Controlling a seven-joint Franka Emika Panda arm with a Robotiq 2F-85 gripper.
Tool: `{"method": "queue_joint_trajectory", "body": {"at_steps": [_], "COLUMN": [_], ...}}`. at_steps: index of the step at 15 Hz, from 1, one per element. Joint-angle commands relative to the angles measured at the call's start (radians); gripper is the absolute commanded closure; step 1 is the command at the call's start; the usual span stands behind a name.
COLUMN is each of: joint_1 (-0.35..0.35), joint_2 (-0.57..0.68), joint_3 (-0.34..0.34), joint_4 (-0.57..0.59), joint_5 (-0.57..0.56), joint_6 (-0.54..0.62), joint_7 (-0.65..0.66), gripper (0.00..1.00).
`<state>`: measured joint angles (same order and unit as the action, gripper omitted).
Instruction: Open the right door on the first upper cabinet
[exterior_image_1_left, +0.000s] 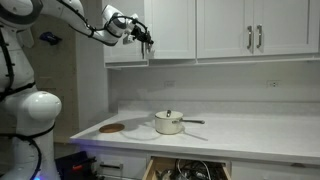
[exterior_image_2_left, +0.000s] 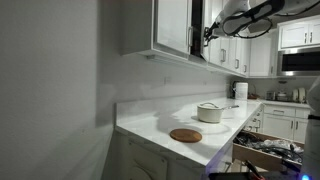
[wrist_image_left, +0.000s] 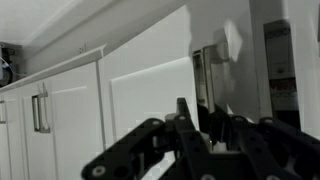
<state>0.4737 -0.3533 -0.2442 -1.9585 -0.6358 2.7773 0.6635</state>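
Holds the tool (exterior_image_1_left: 146, 42) up by the lower left corner of the right door (exterior_image_1_left: 172, 25) on the first upper cabinet (exterior_image_1_left: 125, 25); it is clamped on the handle.

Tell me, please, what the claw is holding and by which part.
The claw is clamped on the slim silver bar handle of the white panelled door.

Count by kind:
- Robot arm (exterior_image_1_left: 70, 20): one.
- Gripper (exterior_image_1_left: 146, 40): one.
- Lidded pot (exterior_image_1_left: 168, 123) on counter: one, confirmed in both exterior views.
- Round wooden board (exterior_image_1_left: 112, 128): one.
- Open drawer (exterior_image_1_left: 190, 170) under counter: one.
- Doors (exterior_image_1_left: 225, 28) on wider white cabinet: two.
- Silver bar handles (exterior_image_1_left: 250, 38) at its seam: two.
- Wall outlets (exterior_image_1_left: 272, 84): two.
- Wrist view: several bar handles (wrist_image_left: 40, 110) visible.
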Motion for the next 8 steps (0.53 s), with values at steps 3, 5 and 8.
{"method": "queue_joint_trajectory", "body": {"at_steps": [3, 5, 8], "joint_1": [-0.110, -0.120, -0.245], "joint_2": [-0.028, -0.046, -0.072], "joint_3": [0.048, 0.060, 0.151], "joint_4": [-0.031, -0.048, -0.102], "joint_5": [-0.112, -0.128, 0.036], "joint_6": [-0.112, -0.133, -0.122], "joint_7": [0.149, 0.182, 0.069], "gripper": [0.94, 0.94, 0.94]}}
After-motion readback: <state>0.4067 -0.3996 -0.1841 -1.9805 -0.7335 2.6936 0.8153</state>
